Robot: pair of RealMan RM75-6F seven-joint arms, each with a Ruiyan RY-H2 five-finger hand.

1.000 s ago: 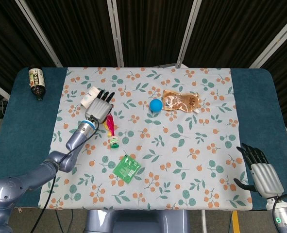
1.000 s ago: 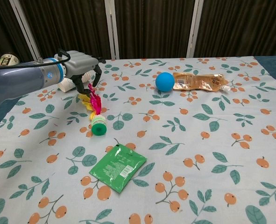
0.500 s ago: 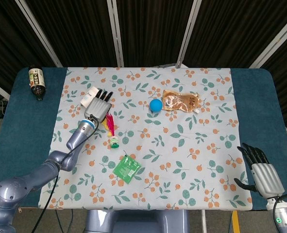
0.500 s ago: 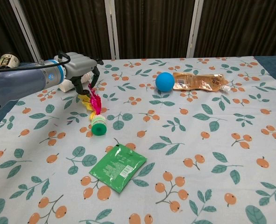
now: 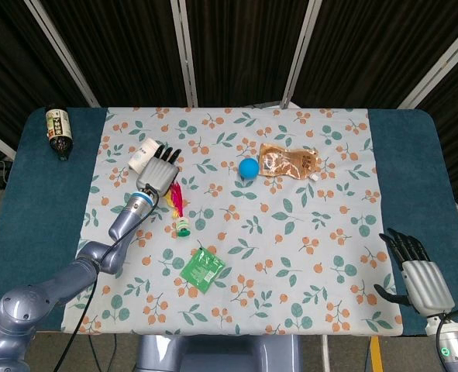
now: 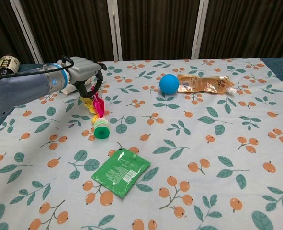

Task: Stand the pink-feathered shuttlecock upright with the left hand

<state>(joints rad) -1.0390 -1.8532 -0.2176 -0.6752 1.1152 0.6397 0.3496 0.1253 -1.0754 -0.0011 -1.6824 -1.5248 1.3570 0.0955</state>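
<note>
The pink-feathered shuttlecock lies on its side on the floral cloth, its green base toward the front and its pink and yellow feathers toward the back. My left hand is at the feathers, fingers curled downward and closing on them. My right hand rests open near the table's front right corner, seen only in the head view.
A white paper cup sits under the left hand's far side. A green packet lies in front of the shuttlecock. A blue ball and a brown pouch lie at the back. A dark bottle lies far left.
The left hand has closed slightly on the feathers and its forearm has shifted a little; the shuttlecock has not moved. The right hand is still.
</note>
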